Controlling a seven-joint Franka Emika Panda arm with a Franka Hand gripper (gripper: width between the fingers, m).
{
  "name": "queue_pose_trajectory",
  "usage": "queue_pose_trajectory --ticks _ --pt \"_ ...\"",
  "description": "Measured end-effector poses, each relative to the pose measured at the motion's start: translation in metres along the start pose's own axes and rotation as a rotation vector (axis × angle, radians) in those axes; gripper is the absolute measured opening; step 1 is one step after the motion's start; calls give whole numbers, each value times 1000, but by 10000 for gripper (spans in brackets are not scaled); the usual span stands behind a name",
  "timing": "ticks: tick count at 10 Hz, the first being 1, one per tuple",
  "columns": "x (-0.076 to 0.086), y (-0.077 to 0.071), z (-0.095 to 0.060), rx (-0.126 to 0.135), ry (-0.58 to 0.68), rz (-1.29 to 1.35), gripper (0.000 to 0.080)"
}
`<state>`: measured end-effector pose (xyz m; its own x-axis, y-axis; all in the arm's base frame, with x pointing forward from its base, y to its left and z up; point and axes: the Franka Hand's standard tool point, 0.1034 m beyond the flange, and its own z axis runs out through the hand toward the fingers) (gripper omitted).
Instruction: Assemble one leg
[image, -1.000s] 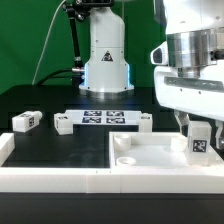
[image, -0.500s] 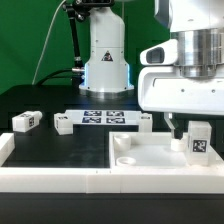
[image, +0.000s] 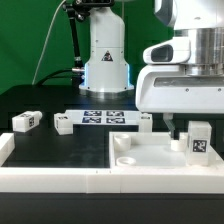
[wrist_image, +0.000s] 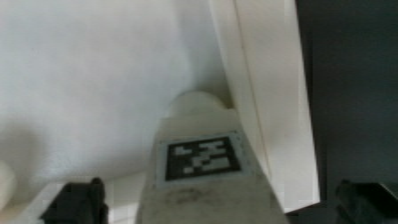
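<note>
A leg (image: 198, 139), a small white block with a black-and-white tag, stands upright on the large white square tray-like part (image: 150, 160) at the exterior view's right. My gripper (image: 184, 120) hangs just above it and is open. In the wrist view the leg (wrist_image: 210, 150) stands between my gripper (wrist_image: 214, 205), and the dark fingertips (wrist_image: 75, 203) stay well clear of its sides. The tag faces the wrist camera.
Three more white legs lie on the black table: one at the left (image: 25, 120), one (image: 63, 123) beside the marker board (image: 100, 118), one (image: 145, 121) at the board's right end. The arm's base (image: 105, 60) stands behind. A white rim (image: 60, 180) runs along the front.
My gripper has stayed open and at the same height. The leg stays standing in the same place on the tray-like part.
</note>
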<state>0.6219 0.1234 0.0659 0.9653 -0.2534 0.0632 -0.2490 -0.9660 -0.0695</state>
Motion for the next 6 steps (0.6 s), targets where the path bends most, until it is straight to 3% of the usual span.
queue_pose_trajectory --ticks 1,2,3,4,6 --pt "0 0 0 0 0 0 620" --pt "0 0 0 0 0 0 441" --pt "0 2 0 -2 -1 2 441" --pt "1 3 0 -2 0 15 289" --pt "1 4 0 -2 1 52 289"
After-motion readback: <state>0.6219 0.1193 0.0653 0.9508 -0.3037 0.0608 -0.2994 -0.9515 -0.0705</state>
